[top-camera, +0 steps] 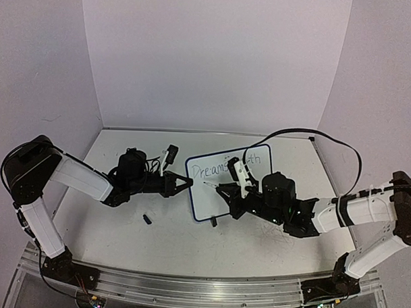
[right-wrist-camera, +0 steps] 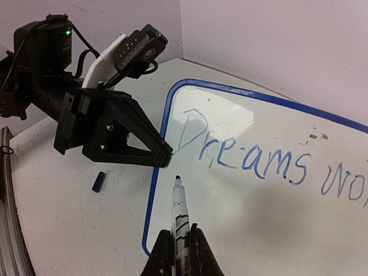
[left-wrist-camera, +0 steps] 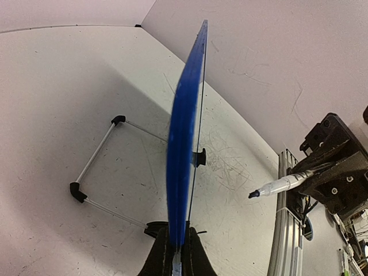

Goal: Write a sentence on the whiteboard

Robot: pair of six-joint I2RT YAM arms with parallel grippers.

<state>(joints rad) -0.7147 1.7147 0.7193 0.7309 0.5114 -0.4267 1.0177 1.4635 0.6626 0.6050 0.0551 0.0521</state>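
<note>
The whiteboard [top-camera: 209,199] stands tilted at mid-table, with a blue rim. One line of blue handwriting [right-wrist-camera: 247,158] shows on it, reading "Dreams wo", cut off by the frame edge. In the top view the writing [top-camera: 215,170] is partly hidden by my right arm. My left gripper [top-camera: 186,183] is shut on the board's left edge; the board shows edge-on [left-wrist-camera: 183,126] in the left wrist view, between the pads of that gripper [left-wrist-camera: 177,250]. My right gripper [right-wrist-camera: 181,244] is shut on a white marker [right-wrist-camera: 180,213]. Its tip is held clear of the board's face below the "D", near the left rim.
A small dark marker cap [top-camera: 148,219] lies on the table left of the board, also in the right wrist view [right-wrist-camera: 99,181]. The board's wire stand [left-wrist-camera: 98,167] sticks out behind it. A black cable [top-camera: 314,134] loops at the back right. A metal rail [top-camera: 187,278] runs along the front.
</note>
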